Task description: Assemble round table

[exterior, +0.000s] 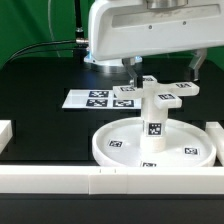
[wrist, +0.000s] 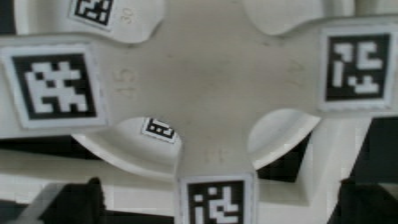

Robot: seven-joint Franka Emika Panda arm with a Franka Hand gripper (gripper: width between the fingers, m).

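Black desk (exterior: 40, 105), matte, with a soft glare patch toward the far edge. Green backdrop (exterior: 35, 22) behind it, plain cloth or screen, evenly lit; upper part on the exterior view's left looks darker. Dark cables (exterior: 62, 42) run along the far edge in front of the green. White border rails (exterior: 50, 180) line the near edge and both side edges. Marker board (exterior: 100, 99) lies flat mid-desk. Lighting diffuse, from overhead.

We can read no words or brands. We see only faint numbers on the white part and black-and-white square tags: on the foot (wrist: 205, 95) arms, the leg (exterior: 153, 115), the disc (exterior: 120, 148) and the marker board (exterior: 100, 99). Their patterns carry no legible text.
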